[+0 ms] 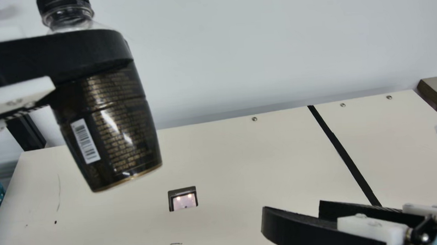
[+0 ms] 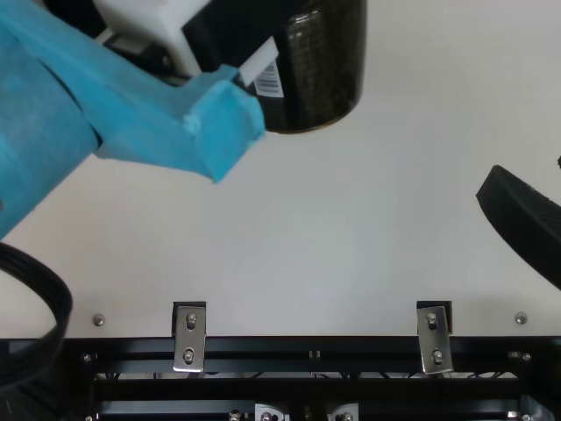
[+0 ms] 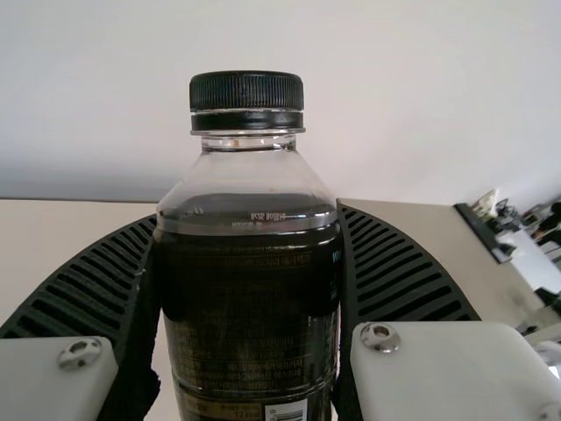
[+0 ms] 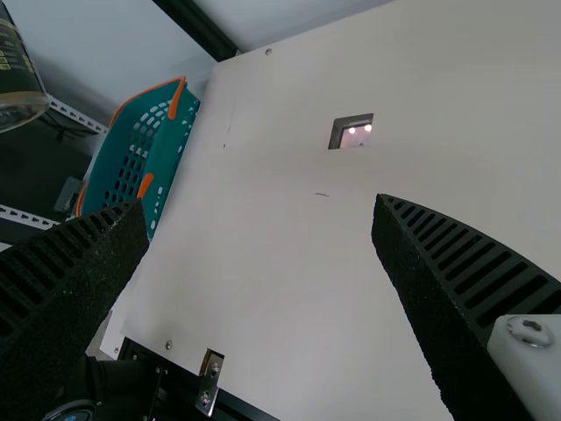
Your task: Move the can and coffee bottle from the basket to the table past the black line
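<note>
In the main view's upper left, the coffee bottle (image 1: pixel 107 122) is gripped between the left arm's fingers (image 1: pixel 82 51) above the table (image 1: pixel 224 156), cap up, its long axis leaning so the base points down and slightly right. The black line (image 1: pixel 343 154) lies well apart toward the right of the frame; the right arm's fingers (image 1: pixel 306 229), parted with nothing between them at lower right, are nearer it, so a handover seems likely.
</note>
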Available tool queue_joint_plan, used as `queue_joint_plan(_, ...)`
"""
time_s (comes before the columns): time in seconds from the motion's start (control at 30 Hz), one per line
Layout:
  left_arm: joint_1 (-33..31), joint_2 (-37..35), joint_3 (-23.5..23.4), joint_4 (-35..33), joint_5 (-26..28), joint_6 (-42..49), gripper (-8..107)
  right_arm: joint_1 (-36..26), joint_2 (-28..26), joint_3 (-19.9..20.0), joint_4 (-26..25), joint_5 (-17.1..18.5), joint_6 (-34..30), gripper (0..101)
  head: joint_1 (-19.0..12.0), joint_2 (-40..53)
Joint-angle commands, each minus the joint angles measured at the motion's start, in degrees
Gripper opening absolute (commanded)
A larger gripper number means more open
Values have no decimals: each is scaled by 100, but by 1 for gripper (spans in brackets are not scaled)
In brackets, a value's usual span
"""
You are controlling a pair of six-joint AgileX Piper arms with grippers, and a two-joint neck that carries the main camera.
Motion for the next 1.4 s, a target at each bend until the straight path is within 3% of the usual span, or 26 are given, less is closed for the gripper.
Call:
queue_joint_plan(0.0, -50, -8, 3, -15, -41, -112, 10, 0, 0, 0, 0, 0, 0, 101, -152, -42)
queue_joint_plan(0.33, -875, 205, -307, 474, -285, -1084, 10, 0, 0, 0, 0, 0, 0, 101, -152, -42)
queue_joint_plan(0.77, -1935, 359, -885, 1101, -154, -2187, 10, 0, 0, 0, 0, 0, 0, 101, -152, -42)
queue_joint_plan(1.13, -1943, 199, -900, 586, -227, -2591, 10, 0, 0, 0, 0, 0, 0, 101, -152, -42)
queue_joint_plan(1.37, -1956, 205, -915, 599, -233, -2589, 10, 0, 0, 0, 0, 0, 0, 101, -152, -42)
